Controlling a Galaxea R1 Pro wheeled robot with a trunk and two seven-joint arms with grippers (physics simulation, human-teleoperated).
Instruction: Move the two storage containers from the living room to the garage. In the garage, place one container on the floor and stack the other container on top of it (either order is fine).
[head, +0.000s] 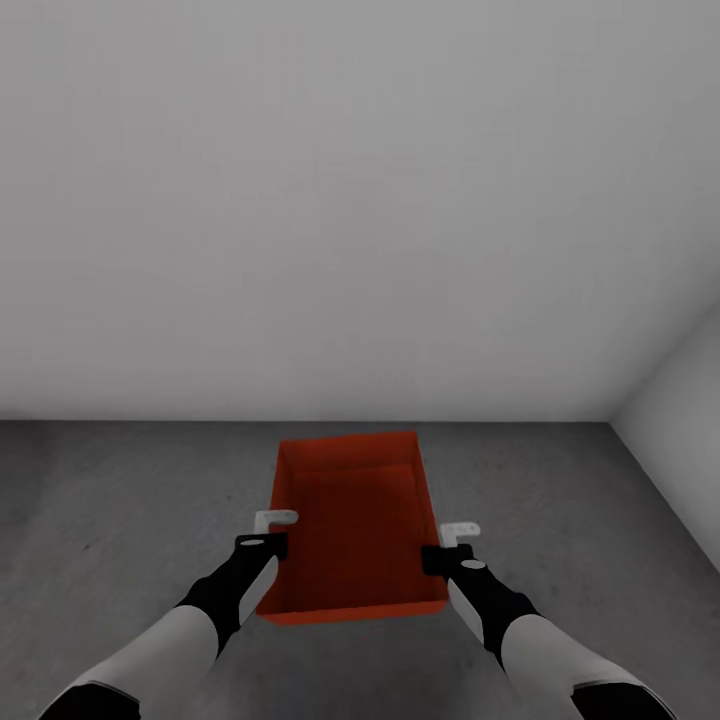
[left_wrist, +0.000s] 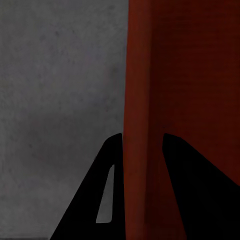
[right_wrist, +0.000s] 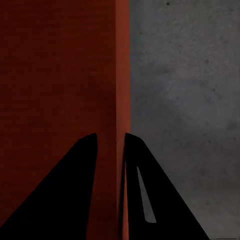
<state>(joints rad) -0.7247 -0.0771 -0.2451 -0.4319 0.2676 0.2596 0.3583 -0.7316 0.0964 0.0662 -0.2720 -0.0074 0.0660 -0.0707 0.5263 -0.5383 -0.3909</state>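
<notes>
Storage container (head: 350, 530) hangs between my two pincers over the garage floor (head: 120, 500), left pincer (head: 272, 532) and right pincer (head: 448, 546) each clenched on a side wall. I should lower it level, both arms together.

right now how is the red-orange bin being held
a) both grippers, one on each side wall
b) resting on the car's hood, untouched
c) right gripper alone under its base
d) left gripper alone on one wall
a: in the head view the left gripper and the right gripper sit on opposite side walls of the storage container, and each wrist view shows fingers straddling a wall.
</notes>
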